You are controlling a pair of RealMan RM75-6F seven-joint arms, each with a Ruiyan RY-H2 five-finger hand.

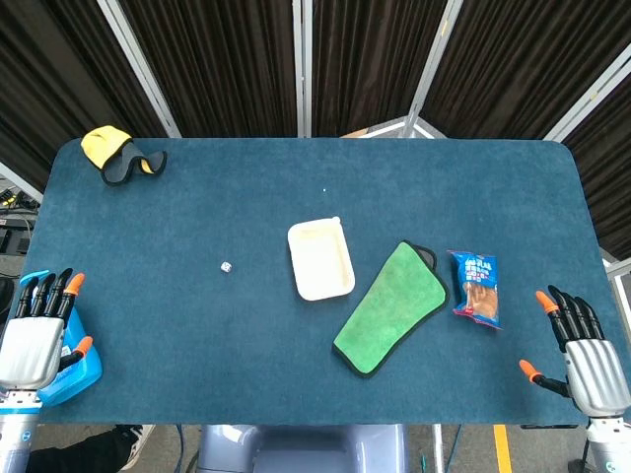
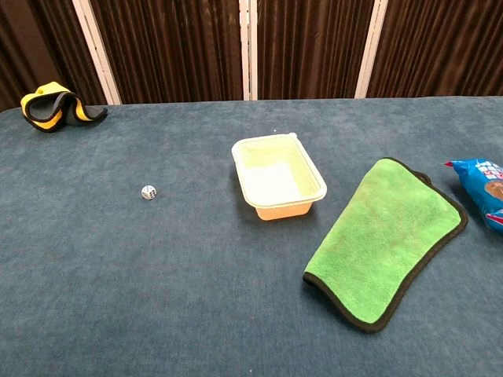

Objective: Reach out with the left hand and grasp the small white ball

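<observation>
The small white ball (image 1: 226,267) lies alone on the blue table, left of the cream tray; the chest view shows the ball (image 2: 148,192) with faint dark marks. My left hand (image 1: 37,333) hovers at the table's near left corner, fingers spread and holding nothing, far from the ball. Over at the near right corner, my right hand (image 1: 582,350) is also spread and empty. Neither hand appears in the chest view.
A cream tray (image 1: 320,258) sits mid-table, with a green cloth (image 1: 390,306) and a blue snack packet (image 1: 476,287) to its right. A yellow and black mask (image 1: 119,153) lies far left. A blue object (image 1: 79,370) lies beside my left hand.
</observation>
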